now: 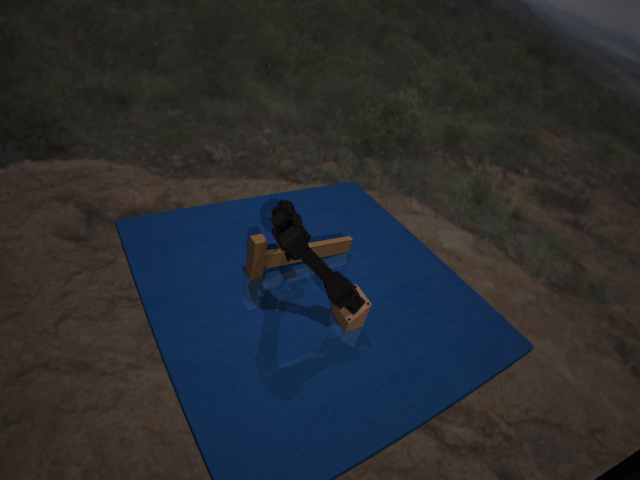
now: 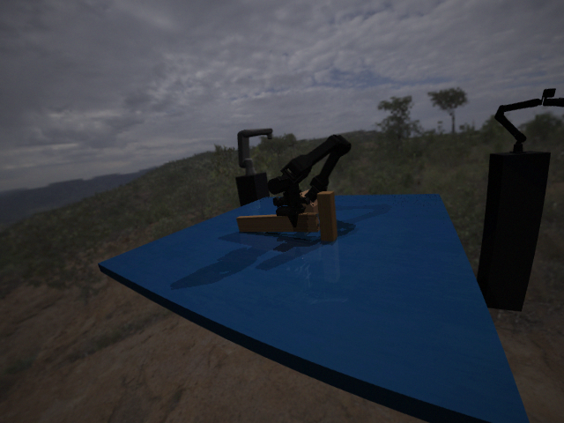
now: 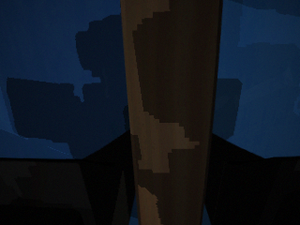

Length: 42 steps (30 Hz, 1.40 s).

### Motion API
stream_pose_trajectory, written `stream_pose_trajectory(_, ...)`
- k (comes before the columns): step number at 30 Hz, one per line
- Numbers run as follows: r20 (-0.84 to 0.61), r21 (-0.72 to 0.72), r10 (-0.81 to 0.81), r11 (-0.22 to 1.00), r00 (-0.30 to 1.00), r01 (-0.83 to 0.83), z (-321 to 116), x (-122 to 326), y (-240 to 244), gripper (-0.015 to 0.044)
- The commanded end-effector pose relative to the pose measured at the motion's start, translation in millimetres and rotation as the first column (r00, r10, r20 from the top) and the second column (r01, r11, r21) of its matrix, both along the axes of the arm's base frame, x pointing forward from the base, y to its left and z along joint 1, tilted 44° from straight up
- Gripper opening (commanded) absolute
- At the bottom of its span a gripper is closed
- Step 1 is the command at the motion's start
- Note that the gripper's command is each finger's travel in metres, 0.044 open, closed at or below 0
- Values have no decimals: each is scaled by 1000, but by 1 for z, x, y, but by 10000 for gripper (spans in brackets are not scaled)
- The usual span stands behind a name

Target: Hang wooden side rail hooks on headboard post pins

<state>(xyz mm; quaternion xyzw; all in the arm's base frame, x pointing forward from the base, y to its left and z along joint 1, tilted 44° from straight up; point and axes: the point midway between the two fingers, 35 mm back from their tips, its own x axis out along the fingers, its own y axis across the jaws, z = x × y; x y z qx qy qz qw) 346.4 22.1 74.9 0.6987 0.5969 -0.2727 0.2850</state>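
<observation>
The wooden side rail [image 1: 334,247] [image 2: 258,224] [image 3: 175,80] is long and brown, with one end close beside the post. My gripper [image 1: 293,256] [image 2: 294,221] [image 3: 165,129] is shut on the rail, nearer its post end, with one finger on each side. The headboard post [image 1: 256,258] [image 2: 328,218] stands upright on the table. In the exterior view no gap shows between rail end and post. The hooks, slot and pins cannot be made out. The rail's far end is low over the table; whether it touches is unclear.
The blue table [image 1: 320,392] [image 2: 387,291] carries everything. The arm's wooden base block [image 1: 354,321] stands in front of the rail in the top view, and the arm reaches from it over the rail. Two dark pedestals [image 2: 515,227] [image 2: 251,187] with other arms stand beyond the table.
</observation>
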Motion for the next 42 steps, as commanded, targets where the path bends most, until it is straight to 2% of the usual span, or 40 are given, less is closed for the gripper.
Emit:
stream_pose_trajectory(1, 3, 1, -9, 1000, 1000, 9, 3, 1, -1, 0)
stream_pose_trajectory(42, 3, 1, -9, 1000, 1000, 9, 5, 1, 3, 0)
